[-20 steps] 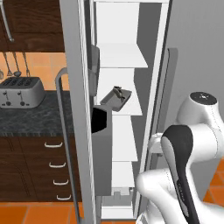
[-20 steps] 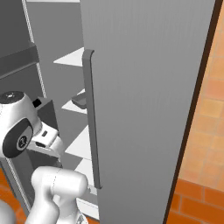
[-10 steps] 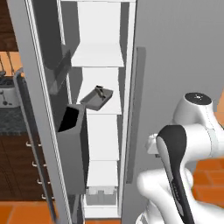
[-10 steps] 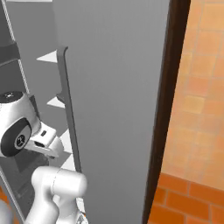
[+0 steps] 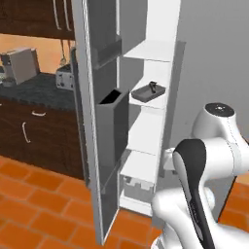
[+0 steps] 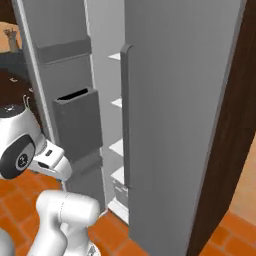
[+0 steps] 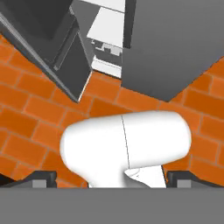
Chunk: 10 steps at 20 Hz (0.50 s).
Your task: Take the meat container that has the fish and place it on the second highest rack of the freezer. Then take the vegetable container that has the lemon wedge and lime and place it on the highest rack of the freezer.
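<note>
Kitchen's got that orange brick floor (image 7: pixel 39 105) everywhere, dark cabinets and a toaster (image 5: pixel 20 64) off on the counter, and right ahead of me the tall grey freezer (image 6: pixel 175 100) with its left door (image 5: pixel 104 126) swung wide. White racks (image 5: pixel 146 131) are stacked up inside the open column.

On one of the upper racks, the one below the top shelf as far as I can count from the left base view, sits a shallow dark container (image 5: pixel 148 92) with something small and dark in it. Too tiny to tell if that's the fish, so I'm not calling it. Down at the bottom there's a white drawer thing (image 5: pixel 136 184).

My gripper (image 7: pixel 112 179) is pointed down at the floor, jaws spread wide apart, nothing between them. Fingertips (image 7: pixel 41 179) are just peeking up at the bottom of the hand view, one each side.

My guess on handling: these containers look like rigid trays, light, contents loose inside. So keep it level or the food slides out. I'd pinch one side wall near the middle of its long edge, one finger inside the rim and one outside, rather than trying to span the whole tray. Smooth walls could be slippery, so a firm squeeze and no fast swings. Clearing the rack above without tipping is the fiddly bit, I reckon.
</note>
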### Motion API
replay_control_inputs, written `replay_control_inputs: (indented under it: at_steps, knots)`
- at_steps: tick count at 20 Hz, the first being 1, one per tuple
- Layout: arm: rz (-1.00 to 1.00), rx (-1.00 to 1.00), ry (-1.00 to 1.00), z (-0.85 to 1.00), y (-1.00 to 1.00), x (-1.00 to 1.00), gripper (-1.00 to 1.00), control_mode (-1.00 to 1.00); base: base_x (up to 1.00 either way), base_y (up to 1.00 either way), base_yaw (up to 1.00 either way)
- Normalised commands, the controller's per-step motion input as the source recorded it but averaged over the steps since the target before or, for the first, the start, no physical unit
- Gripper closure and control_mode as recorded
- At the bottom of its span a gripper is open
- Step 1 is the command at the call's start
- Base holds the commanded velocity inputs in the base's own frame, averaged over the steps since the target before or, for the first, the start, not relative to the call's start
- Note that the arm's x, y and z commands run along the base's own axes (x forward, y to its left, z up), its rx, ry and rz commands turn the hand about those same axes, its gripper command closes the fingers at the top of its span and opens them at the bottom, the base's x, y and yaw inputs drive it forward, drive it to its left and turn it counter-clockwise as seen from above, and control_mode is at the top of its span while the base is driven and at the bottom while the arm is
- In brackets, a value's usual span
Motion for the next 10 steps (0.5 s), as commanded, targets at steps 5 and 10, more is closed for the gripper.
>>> replay_control_inputs:
  at_steps: [5,10]
  knots:
    - [0.0,0.0,0.0,0.0,0.0,0.0,-1.0,1.0,-0.15,0.0,1.0]
    - [0.0,0.0,0.0,0.0,0.0,0.0,-1.0,1.0,-0.11,0.04,0.99]
